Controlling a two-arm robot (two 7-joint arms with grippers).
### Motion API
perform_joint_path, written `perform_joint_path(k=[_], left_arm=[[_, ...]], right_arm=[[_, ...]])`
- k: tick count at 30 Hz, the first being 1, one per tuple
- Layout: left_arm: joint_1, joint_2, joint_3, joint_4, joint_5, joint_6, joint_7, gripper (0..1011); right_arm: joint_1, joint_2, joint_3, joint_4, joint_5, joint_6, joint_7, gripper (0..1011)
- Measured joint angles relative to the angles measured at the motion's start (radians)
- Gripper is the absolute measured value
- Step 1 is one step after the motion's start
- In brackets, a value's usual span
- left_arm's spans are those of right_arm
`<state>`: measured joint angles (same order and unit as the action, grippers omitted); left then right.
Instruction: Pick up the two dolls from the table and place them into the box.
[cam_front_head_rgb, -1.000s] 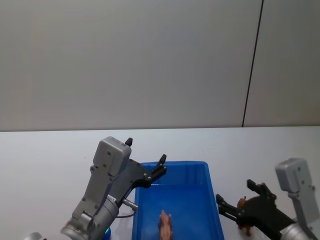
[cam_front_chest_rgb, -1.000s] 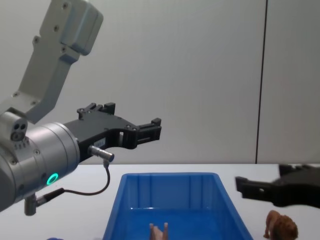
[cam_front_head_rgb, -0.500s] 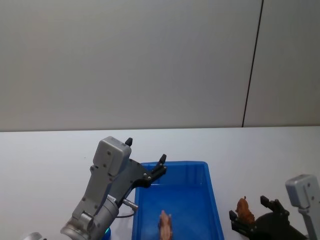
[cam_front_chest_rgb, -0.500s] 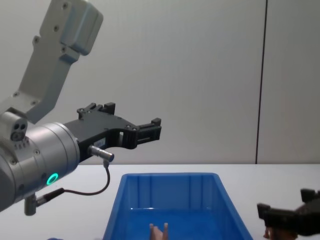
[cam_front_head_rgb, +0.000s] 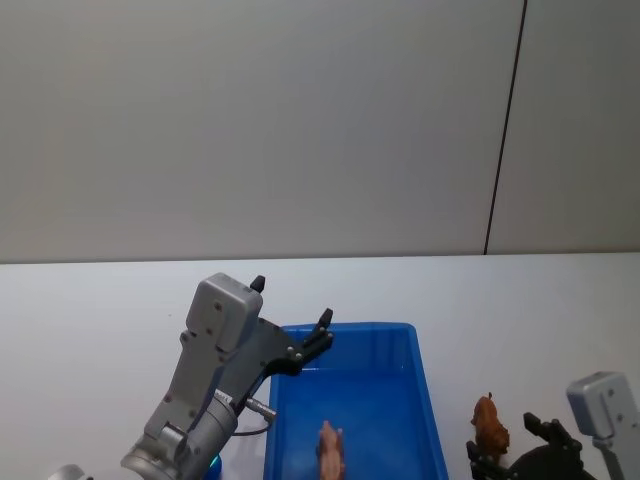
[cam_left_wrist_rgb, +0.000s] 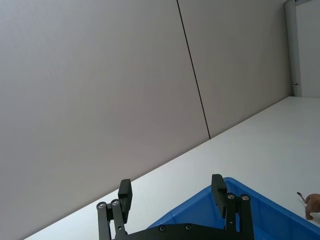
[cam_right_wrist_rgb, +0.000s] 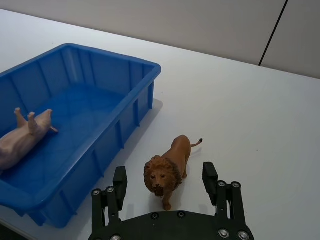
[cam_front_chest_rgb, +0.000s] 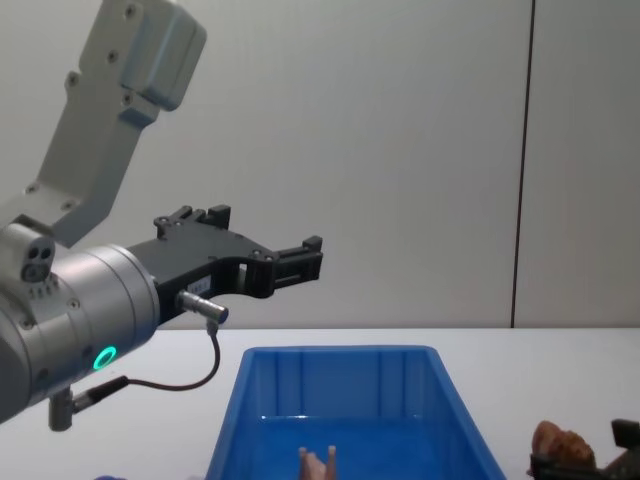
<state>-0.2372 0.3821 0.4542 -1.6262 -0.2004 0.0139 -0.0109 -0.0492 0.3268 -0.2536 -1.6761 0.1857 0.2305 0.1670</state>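
The reddish-brown lion doll (cam_right_wrist_rgb: 170, 162) stands upright on the white table (cam_right_wrist_rgb: 250, 110), just right of the blue box (cam_right_wrist_rgb: 120, 57). My right gripper (cam_right_wrist_rgb: 165, 172) is open and low, with one finger on each side of the lion's head, not closed on it. The head view shows the lion (cam_front_head_rgb: 489, 424) with that gripper (cam_front_head_rgb: 510, 447) just in front of it. The pale pink doll (cam_right_wrist_rgb: 22, 140) lies on its side on the box floor, also visible from the head (cam_front_head_rgb: 331, 452). My left gripper (cam_left_wrist_rgb: 171, 185) hangs open and empty above the box's far left corner (cam_front_head_rgb: 292, 300).
The box (cam_front_head_rgb: 345, 328) sits in front of me at the middle, with white table (cam_front_head_rgb: 100, 300) on both sides and behind it. A grey wall stands beyond the table. The left arm's big grey wrist (cam_front_chest_rgb: 80, 310) rises high beside the box's left side.
My right gripper has dropped and drawn back toward me, from above and past the lion to down around its head. The left arm, the box and both dolls have stayed put.
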Motion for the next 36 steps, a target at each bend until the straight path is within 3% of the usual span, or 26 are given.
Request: perform_joint_path(k=[3, 20, 28, 36], left_arm=[[0.0, 0.0, 0.0, 0.0, 0.0, 0.0, 0.0, 1001], [0.0, 0.0, 0.0, 0.0, 0.0, 0.0, 0.0, 1001], [0.0, 0.0, 0.0, 0.0, 0.0, 0.0, 0.0, 1001], [0.0, 0.0, 0.0, 0.0, 0.0, 0.0, 0.0, 1001]], right_arm=[[0.002, -0.002, -0.001, 0.011, -0.006, -0.012, 0.002, 911], [0.016, -0.019, -0.012, 0.077, -0.052, -0.106, 0.005, 413], [0.015, -0.022, -0.013, 0.079, -0.062, -0.135, -0.005, 411], [0.009, -0.02, -0.01, 0.036, -0.057, -0.166, -0.006, 411]])
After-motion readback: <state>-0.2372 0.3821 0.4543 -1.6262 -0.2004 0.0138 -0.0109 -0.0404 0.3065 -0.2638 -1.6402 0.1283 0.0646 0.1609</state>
